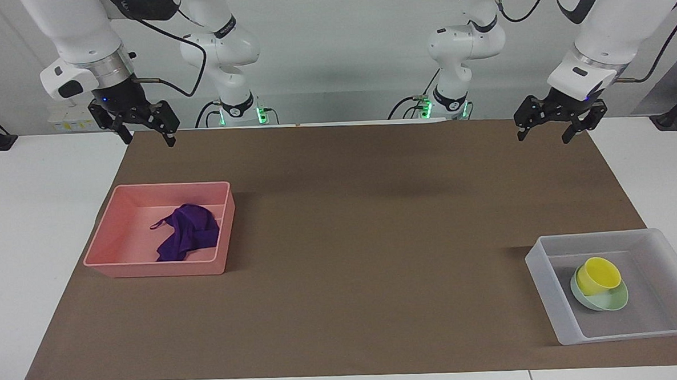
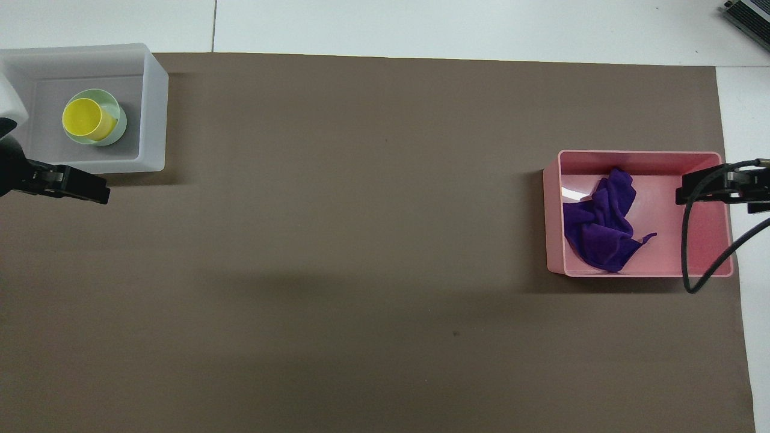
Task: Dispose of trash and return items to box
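Note:
The purple rag (image 1: 189, 236) (image 2: 598, 231) lies crumpled in the pink tray (image 1: 153, 269) (image 2: 637, 155) toward the right arm's end of the table. The yellow cup (image 1: 598, 274) (image 2: 87, 117) sits tilted in the mint-green bowl (image 1: 609, 302) (image 2: 102, 94), inside the translucent box (image 1: 549, 295) (image 2: 153, 108) toward the left arm's end. My right gripper (image 1: 149, 140) (image 2: 704, 189) hangs open and empty over the mat's edge by the robots, above the pink tray's end of the table. My left gripper (image 1: 543, 137) (image 2: 78, 187) hangs open and empty over the mat near the box's end.
A brown mat (image 1: 346, 241) covers most of the white table, with bare white strips at both ends. A cable (image 2: 689, 252) loops down from the right arm over the pink tray. A grey device (image 2: 749, 15) sits at the table's corner farthest from the robots.

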Motion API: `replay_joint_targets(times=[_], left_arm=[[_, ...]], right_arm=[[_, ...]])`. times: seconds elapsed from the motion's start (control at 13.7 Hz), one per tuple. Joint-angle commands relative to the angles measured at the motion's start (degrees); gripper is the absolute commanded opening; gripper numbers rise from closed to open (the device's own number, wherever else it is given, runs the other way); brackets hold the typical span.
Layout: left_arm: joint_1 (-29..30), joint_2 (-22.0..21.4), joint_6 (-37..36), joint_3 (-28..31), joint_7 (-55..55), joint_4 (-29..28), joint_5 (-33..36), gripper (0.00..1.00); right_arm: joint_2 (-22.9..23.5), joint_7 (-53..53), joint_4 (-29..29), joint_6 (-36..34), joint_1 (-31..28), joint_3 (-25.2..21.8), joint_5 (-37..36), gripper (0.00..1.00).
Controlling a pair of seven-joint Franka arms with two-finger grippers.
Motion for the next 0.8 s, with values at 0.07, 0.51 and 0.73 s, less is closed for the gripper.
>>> replay_joint_targets(times=[0.07,0.51,0.73], left_arm=[[-0.52,-0.37,-0.68,0.12,-0.91,-0.40,1.05,1.00],[-0.52,-0.37,-0.68,0.12,-0.91,-0.40,1.05,1.00],[-0.52,-0.37,-0.68,0.12,-0.91,-0.40,1.05,1.00]], right_arm=[[-1.57,-1.34,-1.91,0.43,0.17,-0.04,-0.73,1.00],[-1.83,-0.90,-2.08,-0.97,0.08,-0.04,-0.55,1.00],[-1.75,-0.90,-1.99,-0.71,-0.01,-0.04,-0.47,1.00]])
